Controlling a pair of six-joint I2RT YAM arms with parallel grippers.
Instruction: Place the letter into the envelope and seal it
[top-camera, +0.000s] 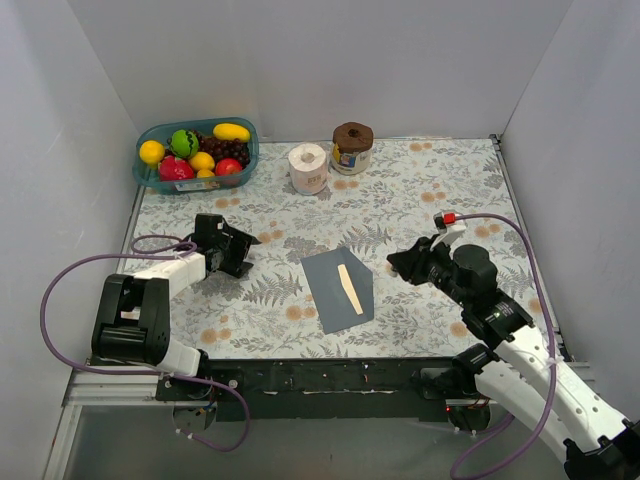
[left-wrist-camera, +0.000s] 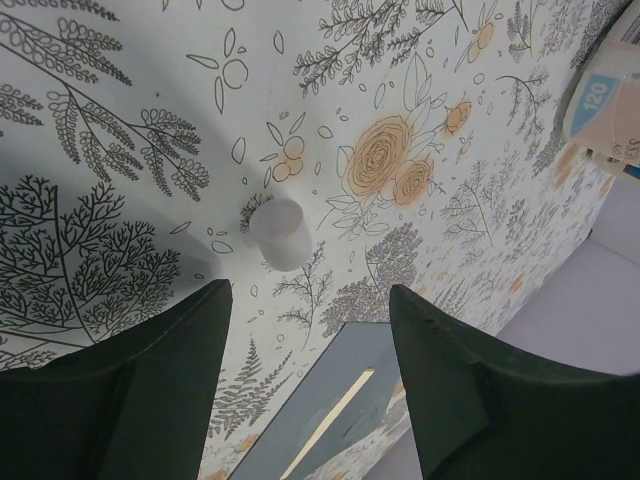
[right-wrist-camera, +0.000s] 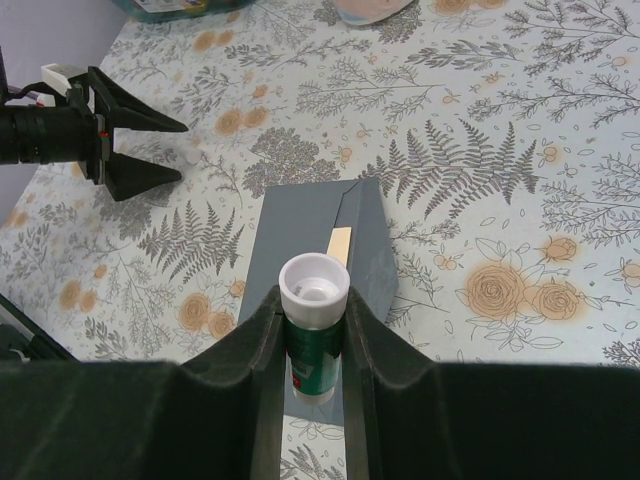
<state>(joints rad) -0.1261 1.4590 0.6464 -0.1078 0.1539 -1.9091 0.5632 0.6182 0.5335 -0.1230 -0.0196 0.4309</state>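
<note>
— Grey envelope (top-camera: 325, 290), where is it?
— Nearest me, flat mid-table on the flowered cloth (top-camera: 420, 190). Letter (top-camera: 351, 287) is tucked inside; I only see a cream strip at the flap edge.
— Pincers?
— Right gripper (right-wrist-camera: 313, 308) is clamped on a green glue stick (right-wrist-camera: 316, 350), uncapped, near the envelope's right edge. Left gripper (left-wrist-camera: 310, 292) is off to the envelope's left, jaws apart, nothing held. A small white cap (left-wrist-camera: 280, 232) lies on the cloth beyond its tips.
— Back?
— Fruit basket (top-camera: 142, 172), paper roll (top-camera: 308, 167), brown-lidded jar (top-camera: 352, 148).
</note>
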